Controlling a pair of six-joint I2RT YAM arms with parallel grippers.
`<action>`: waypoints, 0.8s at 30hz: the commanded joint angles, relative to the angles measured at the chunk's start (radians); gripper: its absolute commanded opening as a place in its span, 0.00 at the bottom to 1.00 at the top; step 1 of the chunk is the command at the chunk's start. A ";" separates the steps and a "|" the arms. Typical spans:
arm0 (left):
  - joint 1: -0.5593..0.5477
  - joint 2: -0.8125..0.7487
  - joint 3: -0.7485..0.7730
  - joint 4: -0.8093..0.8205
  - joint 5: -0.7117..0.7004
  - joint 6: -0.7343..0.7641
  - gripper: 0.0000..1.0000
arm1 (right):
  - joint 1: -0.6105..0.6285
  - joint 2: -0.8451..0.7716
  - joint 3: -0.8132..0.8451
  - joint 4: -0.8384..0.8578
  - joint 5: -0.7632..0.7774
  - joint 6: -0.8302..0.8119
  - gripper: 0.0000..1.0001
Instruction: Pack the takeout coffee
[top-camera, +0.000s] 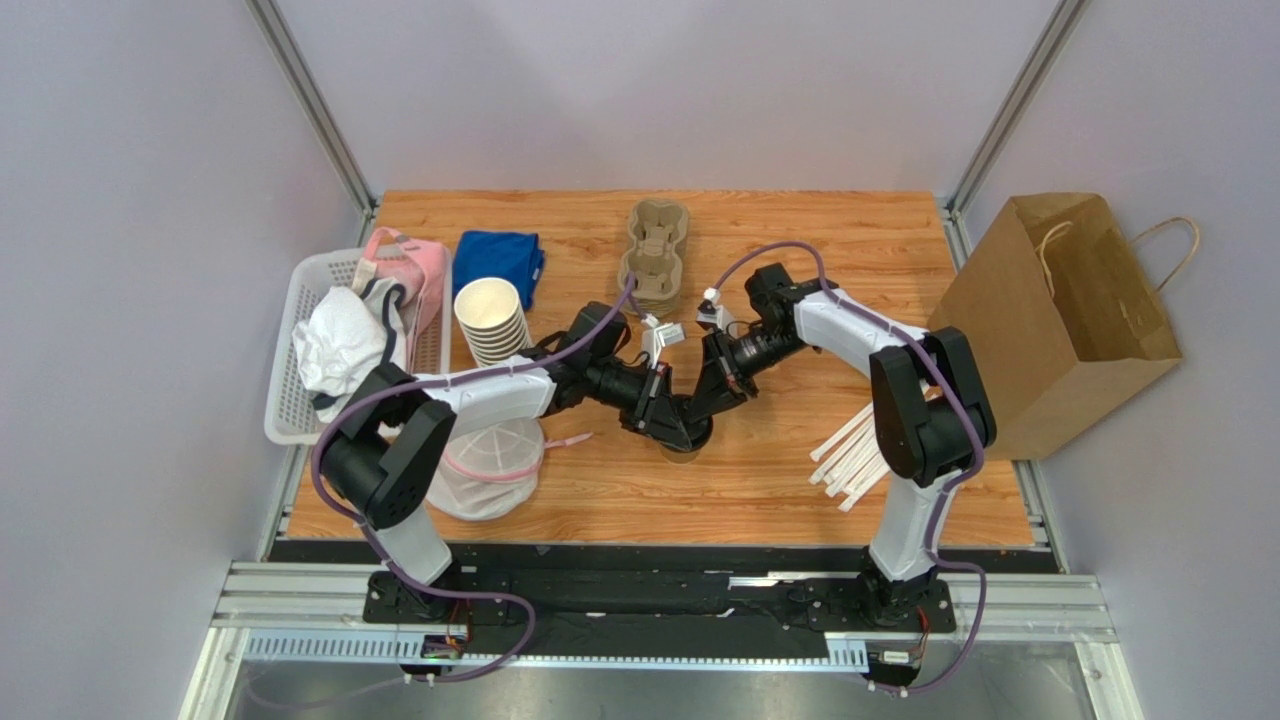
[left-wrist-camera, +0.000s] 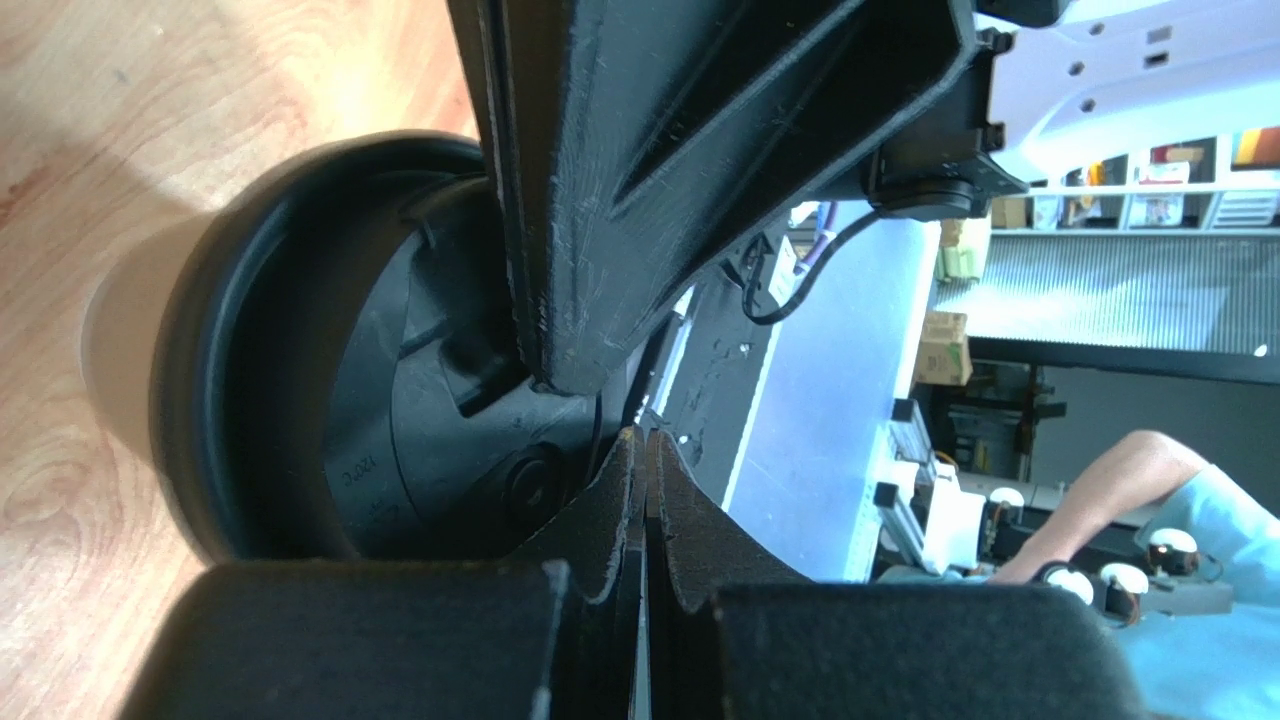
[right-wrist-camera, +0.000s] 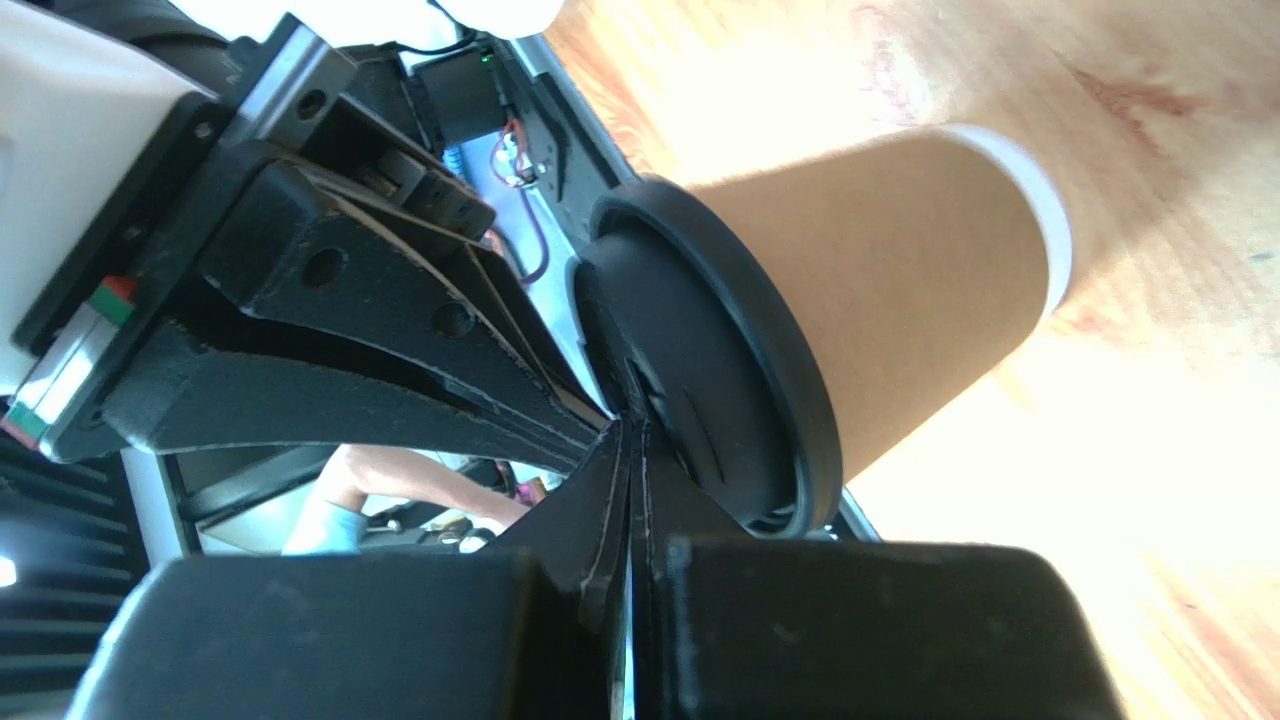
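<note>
We see takeout coffee (right-wrist-camera: 902, 285) upright mid-table (top-camera: 751, 495); left gripper (left-wrist-camera: 646, 450), right gripper (right-wrist-camera: 631, 435) both closed, empty, tips at its lid (left-wrist-camera: 301, 375).

Clutter sitting around the edges of the wooden table (top-camera: 781, 480).
White plastic basket (top-camera: 286, 393) is sitting at the left edge, holding a crumpled white cloth (top-camera: 338, 345) and a pink bag (top-camera: 409, 278). Blue cloth (top-camera: 498, 258) is lying near the far-left corner, just beside the basket. Stack of lidless paper cups (top-camera: 490, 320) is standing just in front of the blue cloth. Cardboard cup carrier (top-camera: 657, 249) is lying at the middle of the far edge. Brown paper bag (top-camera: 1059, 315) with handles is sitting at the right edge, mouth open. White straws (top-camera: 849, 455) are lying in a loose bunch near the near-right corner. White mesh pouch (top-camera: 489, 468) with pink trim is lying near the near-left corner.
</note>
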 joint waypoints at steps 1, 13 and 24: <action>0.001 0.023 0.003 0.015 -0.016 0.018 0.00 | 0.006 0.033 0.014 0.032 0.037 0.022 0.00; 0.029 0.120 -0.017 0.059 0.047 0.021 0.00 | 0.004 0.076 0.006 0.020 0.043 0.008 0.00; 0.055 -0.138 -0.048 0.068 0.104 -0.074 0.00 | -0.005 -0.046 0.068 0.002 -0.201 0.017 0.00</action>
